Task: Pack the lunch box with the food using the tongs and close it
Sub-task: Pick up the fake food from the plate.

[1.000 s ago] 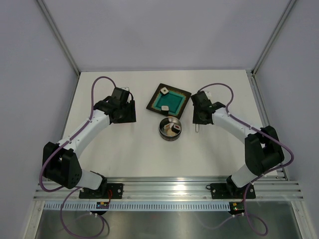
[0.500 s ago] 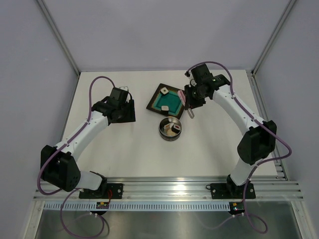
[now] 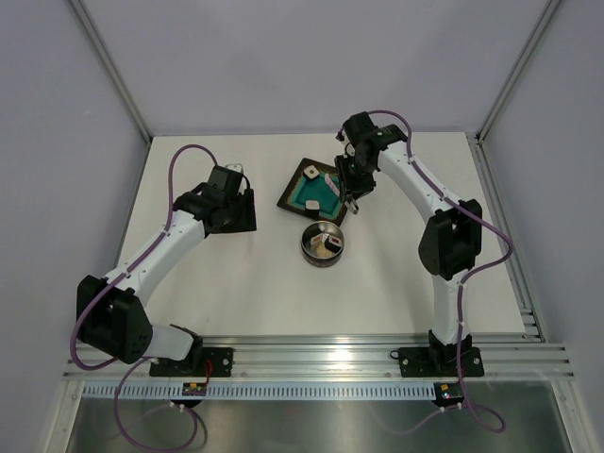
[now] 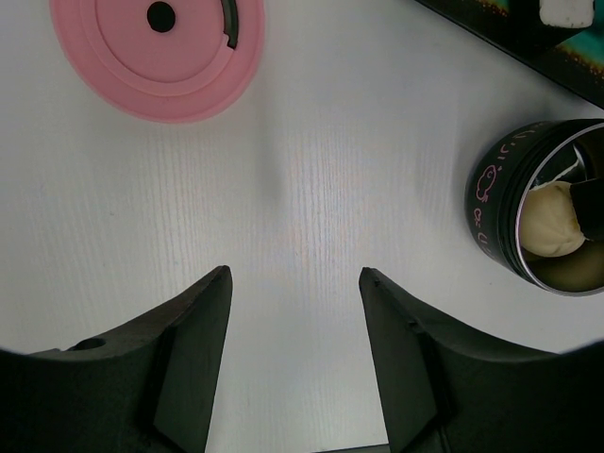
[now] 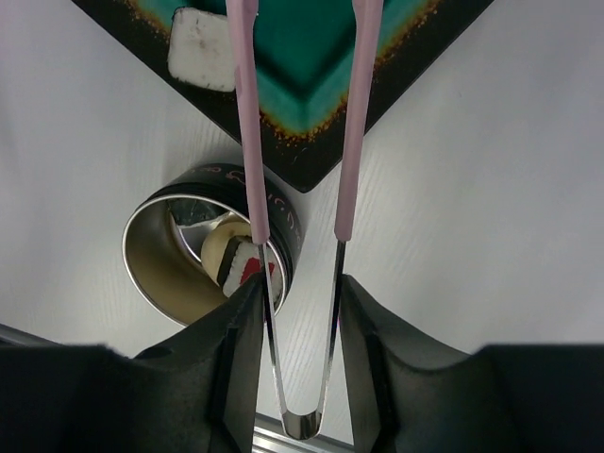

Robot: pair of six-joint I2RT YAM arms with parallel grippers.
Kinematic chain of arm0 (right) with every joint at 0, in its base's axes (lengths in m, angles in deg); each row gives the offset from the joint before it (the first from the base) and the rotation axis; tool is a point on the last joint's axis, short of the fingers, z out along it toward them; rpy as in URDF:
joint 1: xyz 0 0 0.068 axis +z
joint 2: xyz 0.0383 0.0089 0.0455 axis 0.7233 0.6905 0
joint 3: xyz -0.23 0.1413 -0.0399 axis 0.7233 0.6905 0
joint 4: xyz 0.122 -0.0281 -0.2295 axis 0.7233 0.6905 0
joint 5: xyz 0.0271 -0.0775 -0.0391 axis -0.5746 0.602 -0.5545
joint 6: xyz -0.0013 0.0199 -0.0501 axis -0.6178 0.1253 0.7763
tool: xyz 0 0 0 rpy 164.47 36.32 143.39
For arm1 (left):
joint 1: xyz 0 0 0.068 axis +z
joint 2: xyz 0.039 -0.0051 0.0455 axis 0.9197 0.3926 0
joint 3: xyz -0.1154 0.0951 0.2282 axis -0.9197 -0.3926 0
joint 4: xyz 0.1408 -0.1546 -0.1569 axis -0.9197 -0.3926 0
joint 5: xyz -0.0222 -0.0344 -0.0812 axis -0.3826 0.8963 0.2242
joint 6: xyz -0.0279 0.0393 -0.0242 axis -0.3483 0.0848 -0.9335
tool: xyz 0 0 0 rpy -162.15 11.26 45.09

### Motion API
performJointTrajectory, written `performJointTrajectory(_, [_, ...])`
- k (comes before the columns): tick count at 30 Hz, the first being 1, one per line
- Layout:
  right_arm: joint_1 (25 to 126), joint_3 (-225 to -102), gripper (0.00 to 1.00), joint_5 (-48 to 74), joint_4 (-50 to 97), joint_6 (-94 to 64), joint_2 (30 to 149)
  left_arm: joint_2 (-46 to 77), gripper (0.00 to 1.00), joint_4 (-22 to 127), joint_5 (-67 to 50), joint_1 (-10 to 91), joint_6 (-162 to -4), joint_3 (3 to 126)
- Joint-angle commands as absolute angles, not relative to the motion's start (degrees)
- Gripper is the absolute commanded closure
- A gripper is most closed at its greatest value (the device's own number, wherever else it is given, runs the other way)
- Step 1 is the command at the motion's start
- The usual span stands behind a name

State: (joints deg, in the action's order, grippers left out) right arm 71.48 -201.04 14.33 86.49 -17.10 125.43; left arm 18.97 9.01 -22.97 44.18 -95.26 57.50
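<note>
Fingers [image 5: 231,368] of my right gripper [image 5: 300,302] pinch the tongs [image 5: 247,142], arms pointing away over the tray [image 5: 396,57]; the white food cube [image 5: 201,49] lies just left of them. Left gripper [image 4: 294,311] hangs open.

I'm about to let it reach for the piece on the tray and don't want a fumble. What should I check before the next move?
1. Tongs gripped: ok. The tongs sit between the right gripper jaws.
2. Tong arms spread: ok, there is a clear gap between them.
3. Piece lined up: not ok. The white piece on the tray lies outside the arms, to one side.
4. Lunch box open with room: ok, three pieces are inside.
5. Lid out of the way: ok, it lies flat, apart from the box.
6. Left gripper free: ok, its jaws are open and empty.
</note>
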Motion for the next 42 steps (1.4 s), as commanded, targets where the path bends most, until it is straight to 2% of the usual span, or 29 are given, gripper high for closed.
performJointTrajectory(1, [72.43, -207.05, 0.58, 16.90, 87.63, -15.77, 128.83, 17.44, 0.40, 9.76, -23.63, 44.47, -95.00, 58.08])
performJointTrajectory(7, [72.87, -212.67, 0.53, 19.45, 87.80, -16.21, 134.11, 17.88, 0.39, 9.67, -24.15, 44.47, -95.00, 58.16])
performJointTrajectory(14, [74.80, -215.67, 0.51, 20.86, 87.36, -14.46, 138.07, 18.41, 0.39, 9.67, -24.42, 44.47, -94.92, 58.34])
performJointTrajectory(42, [77.09, -221.64, 0.52, 23.23, 82.62, -13.75, 146.60, 18.85, 0.39, 8.97, -26.09, 44.91, -94.65, 58.43])
